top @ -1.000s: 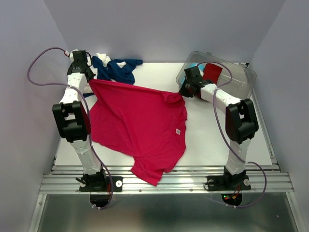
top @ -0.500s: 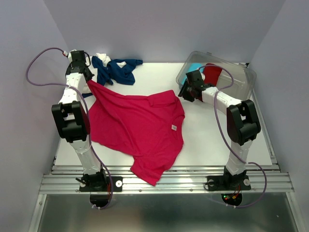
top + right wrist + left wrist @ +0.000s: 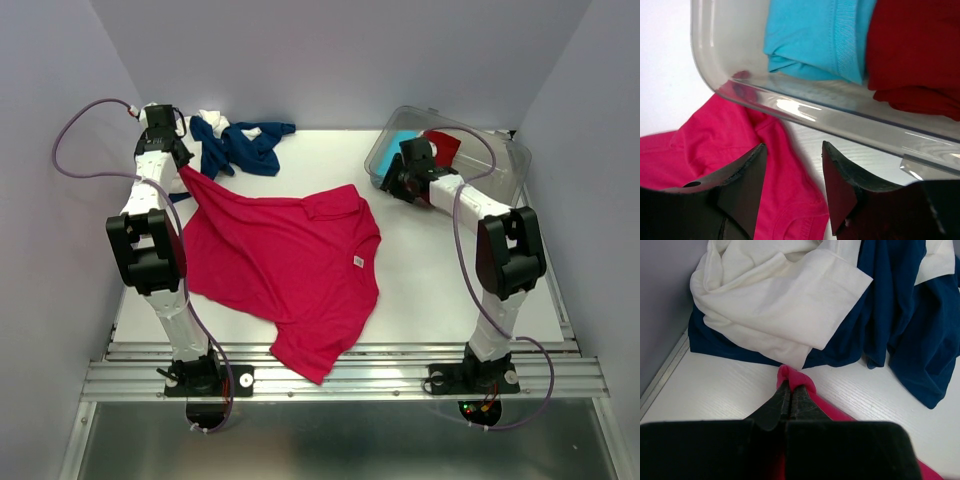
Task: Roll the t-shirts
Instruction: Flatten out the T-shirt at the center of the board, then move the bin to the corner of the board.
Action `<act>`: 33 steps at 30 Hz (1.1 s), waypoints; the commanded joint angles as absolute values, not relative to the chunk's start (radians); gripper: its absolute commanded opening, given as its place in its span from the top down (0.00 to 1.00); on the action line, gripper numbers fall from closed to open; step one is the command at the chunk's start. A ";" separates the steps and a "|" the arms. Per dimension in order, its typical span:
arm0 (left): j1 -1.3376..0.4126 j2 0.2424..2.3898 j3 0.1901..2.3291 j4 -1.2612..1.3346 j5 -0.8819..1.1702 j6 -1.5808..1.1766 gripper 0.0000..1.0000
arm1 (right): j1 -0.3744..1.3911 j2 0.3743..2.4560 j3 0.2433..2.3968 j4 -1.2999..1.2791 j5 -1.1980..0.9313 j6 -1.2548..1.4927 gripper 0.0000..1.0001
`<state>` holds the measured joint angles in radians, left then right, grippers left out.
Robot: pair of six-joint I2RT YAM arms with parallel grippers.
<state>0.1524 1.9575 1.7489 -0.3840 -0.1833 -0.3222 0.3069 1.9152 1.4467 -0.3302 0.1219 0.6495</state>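
Observation:
A bright pink-red t-shirt [image 3: 280, 260] with a small white label [image 3: 358, 262] lies spread across the table, one sleeve hanging over the near edge. My left gripper [image 3: 177, 166] is shut on one corner of it at the back left; in the left wrist view a pink fold [image 3: 796, 376] sticks out past the gripper's [image 3: 791, 388] tips. A cream-white tee [image 3: 780, 305] and a navy tee [image 3: 905, 325] lie heaped just beyond. My right gripper [image 3: 792, 147] is open and holds nothing, just right of the pink shirt's [image 3: 715, 135] other shoulder, close to the bin.
A clear plastic bin [image 3: 505, 165] stands at the back right, its rim [image 3: 805, 107] right in front of my right fingers. It holds a light-blue roll [image 3: 820, 35] and a darker red roll [image 3: 915, 50]. Walls close in on the left, right and back.
My right gripper has opened, let go of the pink shirt's shoulder and drawn back toward the bin. The freed shoulder has slid left. The left gripper keeps its hold.

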 commanded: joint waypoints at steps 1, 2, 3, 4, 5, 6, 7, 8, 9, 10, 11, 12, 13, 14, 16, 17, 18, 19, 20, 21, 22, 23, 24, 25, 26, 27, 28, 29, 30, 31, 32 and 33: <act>0.156 1.917 1.753 -0.341 -0.186 -0.308 1.00 | 0.313 1.887 1.513 -0.313 0.083 0.598 0.46; 0.156 1.919 1.752 -0.339 -0.183 -0.308 1.00 | 0.313 1.879 1.514 -0.313 0.092 0.583 0.46; 0.156 1.919 1.752 -0.337 -0.178 -0.310 1.00 | 0.313 1.876 1.519 -0.314 0.103 0.571 0.46; 0.156 1.919 1.752 -0.339 -0.176 -0.311 1.00 | 0.313 1.879 1.528 -0.319 0.106 0.562 0.46; 0.156 1.919 1.752 -0.339 -0.172 -0.313 1.00 | 0.313 1.887 1.540 -0.334 0.106 0.540 0.46; 0.156 1.921 1.752 -0.337 -0.167 -0.314 1.00 | 0.313 1.897 1.551 -0.339 0.080 0.525 0.46; 0.156 1.921 1.749 -0.337 -0.166 -0.316 1.00 | 0.313 1.919 1.578 -0.341 0.055 0.511 0.46; 0.156 1.919 1.749 -0.337 -0.166 -0.316 1.00 | 0.313 1.931 1.591 -0.342 0.034 0.502 0.46; 0.158 1.916 1.747 -0.336 -0.166 -0.316 1.00 | 0.313 1.943 1.603 -0.341 0.012 0.480 0.46; 0.156 1.916 1.747 -0.336 -0.166 -0.316 1.00 | 0.313 1.957 1.617 -0.338 -0.052 0.468 0.46; 0.158 1.914 1.747 -0.336 -0.164 -0.316 1.00 | 0.313 1.989 1.652 -0.336 -0.063 0.457 0.46; 0.156 1.914 1.747 -0.336 -0.164 -0.316 1.00 | 0.313 2.003 1.669 -0.336 -0.061 0.453 0.46; 0.156 1.911 1.749 -0.336 -0.163 -0.316 1.00 | 0.313 2.019 1.687 -0.334 -0.061 0.445 0.46; 0.158 1.911 1.749 -0.334 -0.163 -0.316 1.00 | 0.313 2.032 1.706 -0.334 -0.057 0.437 0.46; 0.156 1.911 1.750 -0.334 -0.161 -0.316 1.00 | 0.313 2.068 1.755 -0.331 -0.038 0.428 0.46; 0.156 1.913 1.752 -0.334 -0.161 -0.316 1.00 | 0.313 2.077 1.770 -0.330 -0.040 0.425 0.46; 0.156 1.913 1.753 -0.334 -0.160 -0.314 1.00 | 0.313 2.086 1.784 -0.328 -0.043 0.423 0.46; 0.156 1.913 1.753 -0.334 -0.160 -0.313 1.00 | 0.313 2.100 1.807 -0.327 -0.057 0.422 0.46; 0.156 1.914 1.753 -0.333 -0.160 -0.314 1.00 | 0.313 2.108 1.816 -0.321 -0.066 0.426 0.46; 0.156 1.914 1.755 -0.334 -0.160 -0.313 1.00 | 0.313 2.115 1.825 -0.318 -0.072 0.428 0.46; 0.158 1.916 1.756 -0.333 -0.158 -0.313 1.00 | 0.313 2.132 1.844 -0.316 -0.074 0.428 0.46; 0.156 1.916 1.758 -0.333 -0.156 -0.313 1.00 | 0.313 2.143 1.856 -0.318 -0.069 0.431 0.46; 0.156 1.917 1.761 -0.333 -0.155 -0.313 1.00 | 0.313 2.158 1.871 -0.318 -0.058 0.437 0.46; 0.156 1.916 1.761 -0.333 -0.155 -0.313 1.00 | 0.313 2.158 1.871 -0.316 -0.045 0.440 0.46; 0.156 1.917 1.761 -0.333 -0.155 -0.314 1.00 | 0.313 2.170 1.881 -0.316 -0.029 0.446 0.46; 0.156 1.916 1.763 -0.333 -0.155 -0.313 1.00 | 0.313 2.177 1.885 -0.318 -0.009 0.451 0.46; 0.156 1.916 1.764 -0.333 -0.155 -0.313 1.00 | 0.313 2.180 1.890 -0.318 0.044 0.454 0.46; 0.156 1.916 1.764 -0.333 -0.155 -0.310 1.00 | 0.313 2.184 1.899 -0.319 0.048 0.457 0.46; 0.156 1.913 1.763 -0.334 -0.155 -0.311 1.00 | 0.313 2.183 1.902 -0.321 0.026 0.454 0.46; 0.156 1.913 1.761 -0.333 -0.158 -0.308 1.00 | 0.313 2.180 1.904 -0.319 0.008 0.453 0.47; 0.156 1.911 1.759 -0.333 -0.160 -0.308 1.00 | 0.313 2.171 1.896 -0.301 -0.030 0.449 0.47; 0.156 1.911 1.759 -0.333 -0.161 -0.310 1.00 | 0.313 2.161 1.884 -0.284 -0.049 0.445 0.47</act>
